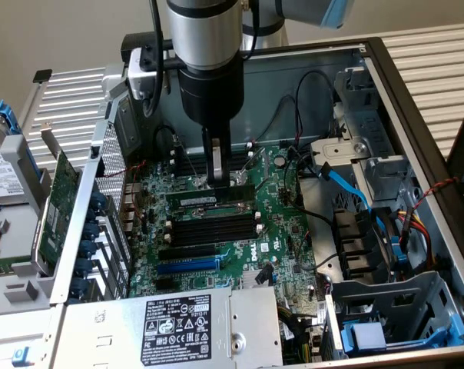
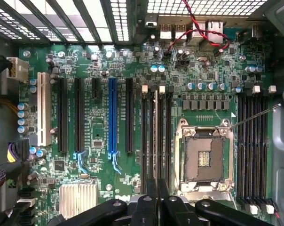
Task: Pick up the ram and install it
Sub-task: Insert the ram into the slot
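Here, slim dark metal fingers point(image 1: 216, 165) pinch the long flat green ram point(image 1: 190, 194) over the chip-studded motherboard point(image 1: 282, 231)

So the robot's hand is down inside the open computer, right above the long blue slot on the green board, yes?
Not the blue slot. The hand is down inside the open computer, above the black memory slots beside the processor socket; the blue slot stands apart, with another black slot between. The wrist view shows it.
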You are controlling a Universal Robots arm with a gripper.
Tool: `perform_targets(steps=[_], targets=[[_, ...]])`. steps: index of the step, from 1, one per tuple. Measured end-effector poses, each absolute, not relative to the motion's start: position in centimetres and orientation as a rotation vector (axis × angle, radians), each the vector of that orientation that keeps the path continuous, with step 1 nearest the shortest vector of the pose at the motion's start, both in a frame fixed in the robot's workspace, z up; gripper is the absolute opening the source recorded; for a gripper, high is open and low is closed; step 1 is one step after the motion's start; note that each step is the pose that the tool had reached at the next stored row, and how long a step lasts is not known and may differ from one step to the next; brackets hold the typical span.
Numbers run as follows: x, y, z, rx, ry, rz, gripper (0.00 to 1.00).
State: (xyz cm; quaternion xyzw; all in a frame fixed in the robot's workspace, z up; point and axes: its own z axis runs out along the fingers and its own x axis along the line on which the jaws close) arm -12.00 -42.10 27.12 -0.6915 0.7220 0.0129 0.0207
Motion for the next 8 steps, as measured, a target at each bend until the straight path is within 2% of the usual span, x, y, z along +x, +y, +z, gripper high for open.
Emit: perform_targets(steps=[8], targets=[[-11.99, -42.13, 26.67, -2.145, 2.240, 0.038, 0.12]])
